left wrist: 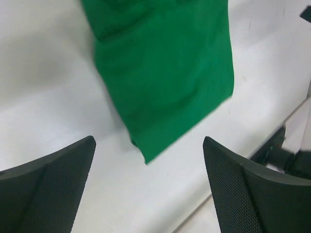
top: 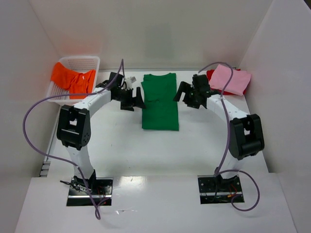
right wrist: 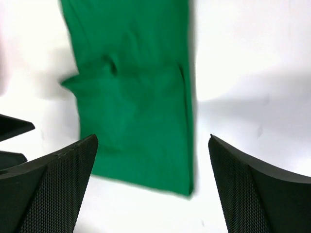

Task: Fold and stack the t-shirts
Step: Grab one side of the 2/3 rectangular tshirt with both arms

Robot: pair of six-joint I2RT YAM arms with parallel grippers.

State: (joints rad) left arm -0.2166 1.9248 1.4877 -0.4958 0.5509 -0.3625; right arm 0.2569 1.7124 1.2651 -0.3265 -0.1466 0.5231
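Here my left gripper (top: 133,100) and right gripper (top: 187,97), both released, flank the half-folded green shirt (top: 160,104); pink (top: 232,80) and red (top: 211,74) sit stacked to its right, orange (top: 68,77) unfolded left.

Top view: a white plastic mesh basket (top: 80,59), rectangular and open-topped, stands at the far-left corner of the white matte counter (top: 126,150), its long side close to the L. white side panel (top: 19,82). The other sides are closed by the white back panel (top: 155,29) and the R. white side panel (top: 284,73). Near edge: a paler white front board (top: 155,208), sep. from the counter by a straight seam. At L. edge, a small grey ribbed item (top: 44,168), too small to identify. Wrist views: counter surface w/ soft grey shadows.
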